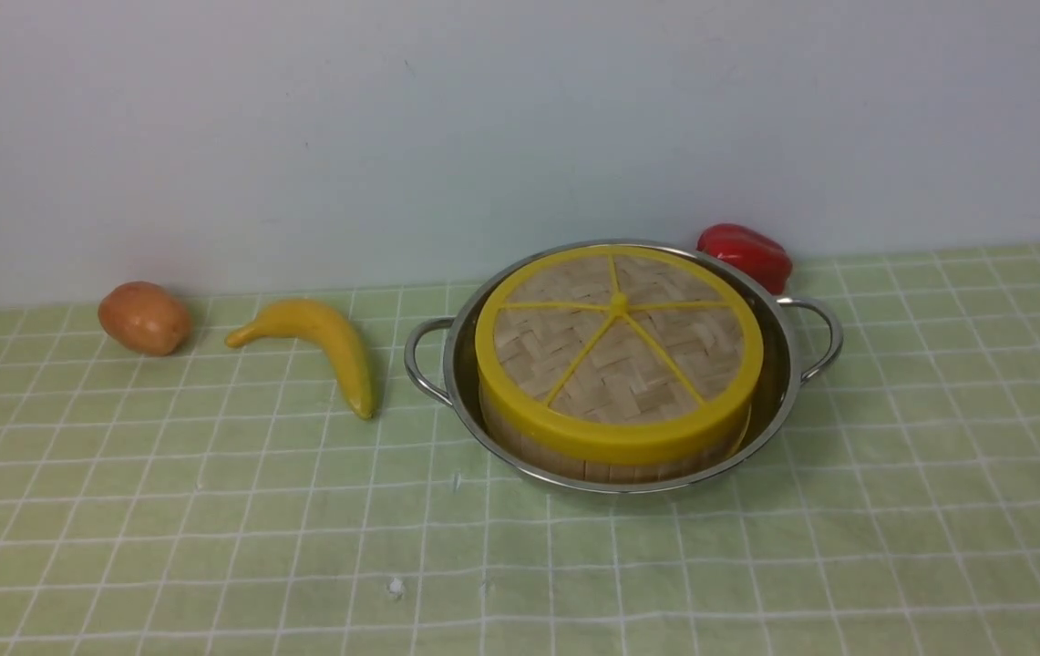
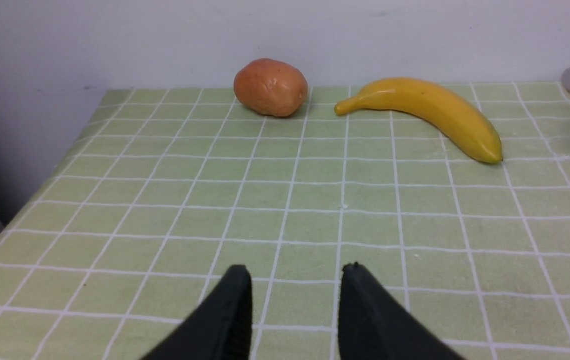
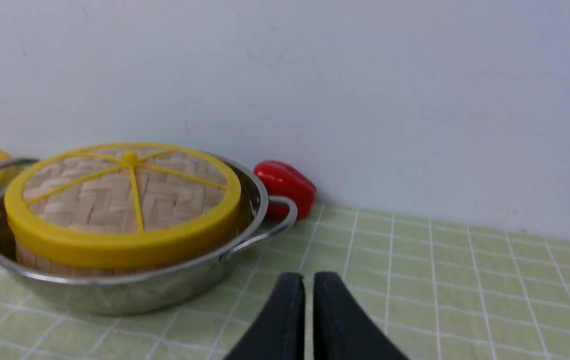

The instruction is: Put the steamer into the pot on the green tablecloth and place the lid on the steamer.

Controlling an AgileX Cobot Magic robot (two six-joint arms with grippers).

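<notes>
On the green tablecloth (image 1: 210, 547) stands the steel pot (image 1: 458, 369), and the steamer (image 1: 574, 463) sits inside it. The lid (image 1: 618, 351) lies flat on the steamer and hides its contents. The right wrist view shows the same stack: lid (image 3: 120, 200), steamer wall (image 3: 30, 257), pot (image 3: 130, 292). My right gripper (image 3: 308, 276) hovers over bare cloth beside the pot's handle, its jaws only a narrow slit apart and empty. In the left wrist view my left gripper (image 2: 295, 270) is open over bare cloth, holding nothing. Neither gripper shows in the front view.
A red pepper (image 1: 747, 253) lies against the wall behind the pot. A banana (image 1: 324, 342) and a potato (image 1: 144, 317) lie left of the pot. The cloth's left edge (image 2: 30, 200) drops off beside the left gripper. A pale wall closes the back.
</notes>
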